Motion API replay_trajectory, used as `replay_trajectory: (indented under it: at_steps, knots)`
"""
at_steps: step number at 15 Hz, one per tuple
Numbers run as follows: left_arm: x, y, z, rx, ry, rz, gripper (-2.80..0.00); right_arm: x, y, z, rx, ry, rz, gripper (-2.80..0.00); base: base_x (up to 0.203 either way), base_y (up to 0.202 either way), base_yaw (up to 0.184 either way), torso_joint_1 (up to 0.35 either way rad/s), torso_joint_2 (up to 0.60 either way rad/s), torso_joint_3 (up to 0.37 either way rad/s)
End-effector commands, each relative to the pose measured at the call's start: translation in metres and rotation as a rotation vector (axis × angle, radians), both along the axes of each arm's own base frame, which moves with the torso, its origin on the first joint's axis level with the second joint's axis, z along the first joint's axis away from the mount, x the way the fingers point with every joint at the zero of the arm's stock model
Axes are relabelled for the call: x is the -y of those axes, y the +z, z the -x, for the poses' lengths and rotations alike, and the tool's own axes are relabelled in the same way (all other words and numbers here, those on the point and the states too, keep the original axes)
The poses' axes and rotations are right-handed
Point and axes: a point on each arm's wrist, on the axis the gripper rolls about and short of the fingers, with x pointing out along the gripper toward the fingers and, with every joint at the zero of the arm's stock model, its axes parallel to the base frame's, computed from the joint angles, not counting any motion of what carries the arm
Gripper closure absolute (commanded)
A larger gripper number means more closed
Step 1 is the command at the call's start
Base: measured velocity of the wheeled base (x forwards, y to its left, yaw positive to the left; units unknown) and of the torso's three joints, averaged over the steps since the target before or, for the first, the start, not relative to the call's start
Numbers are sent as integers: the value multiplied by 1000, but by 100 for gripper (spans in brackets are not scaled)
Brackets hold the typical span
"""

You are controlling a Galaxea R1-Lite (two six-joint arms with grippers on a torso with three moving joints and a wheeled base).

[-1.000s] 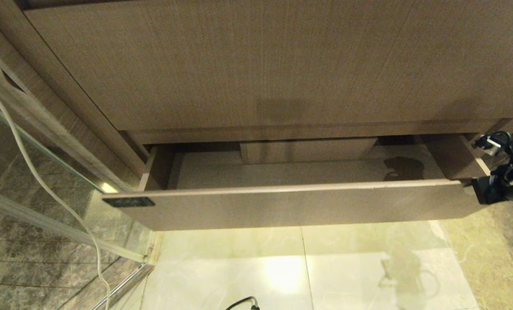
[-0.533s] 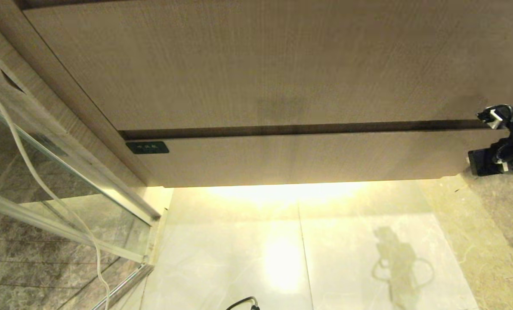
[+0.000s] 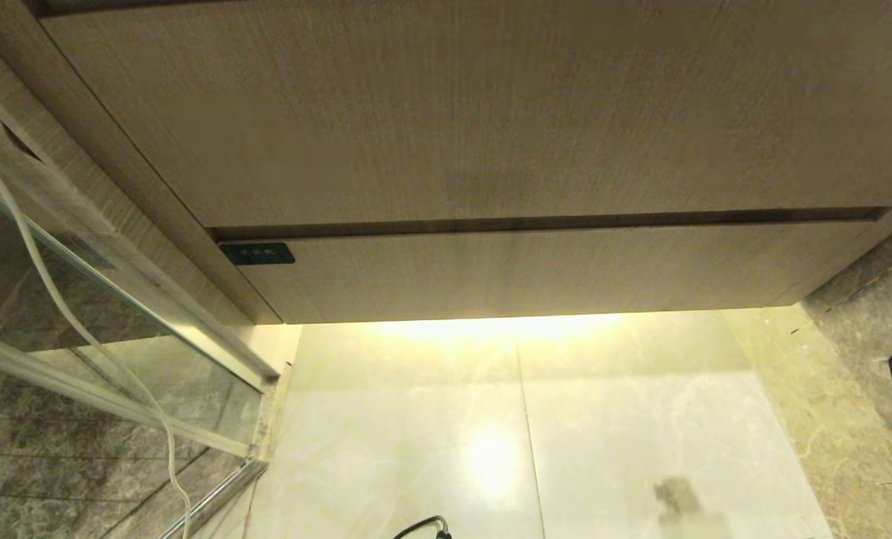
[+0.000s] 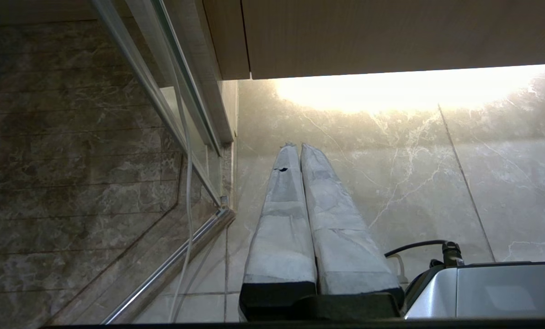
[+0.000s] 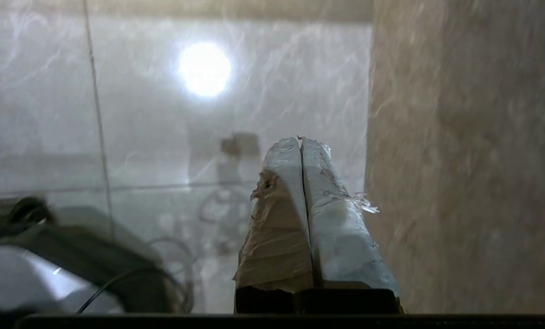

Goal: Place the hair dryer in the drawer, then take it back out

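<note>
One drawer [image 3: 521, 273] fills the middle of the head view, and it is now shut flush under the tall panel [image 3: 446, 112]; a second ago it stood pulled out and looked empty, with the right gripper at its right end. That gripper has since swung away from the drawer and is almost out of the head view; its wrist view shows the right gripper [image 5: 302, 141] with taped fingers pressed together, holding nothing, above the pale floor [image 3: 603, 449] beside the cabinet's side. The left gripper [image 4: 295, 147] hangs parked below the drawer's left end, fingers together, also empty. The hair dryer appears in no view, so its place cannot be told. Judging by the closed, empty-looking drawer, the task seems at its end. Left of the drawer, a glass door [image 3: 117, 314] and a white cord [image 3: 64, 314]; nothing blocks the drawer front.
</note>
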Motion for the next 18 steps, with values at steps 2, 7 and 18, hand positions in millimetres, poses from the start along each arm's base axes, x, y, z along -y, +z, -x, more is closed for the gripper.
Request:
replay_trajectory:
  at_steps: [2, 7, 18]
  knots:
    - [0, 0, 0, -1, 0, 0, 0, -24, -1, 77, 98, -28, -75, 0, 0, 0, 0, 0, 0, 0]
    - [0, 0, 0, -2, 0, 0, 0, -42, -49, 147, 267, 30, -90, 0, 0, 0, 0, 0, 0, 0]
    - [0, 0, 0, -2, 0, 0, 0, -45, -111, 188, 588, 184, -104, 0, 0, 0, 0, 0, 0, 0]
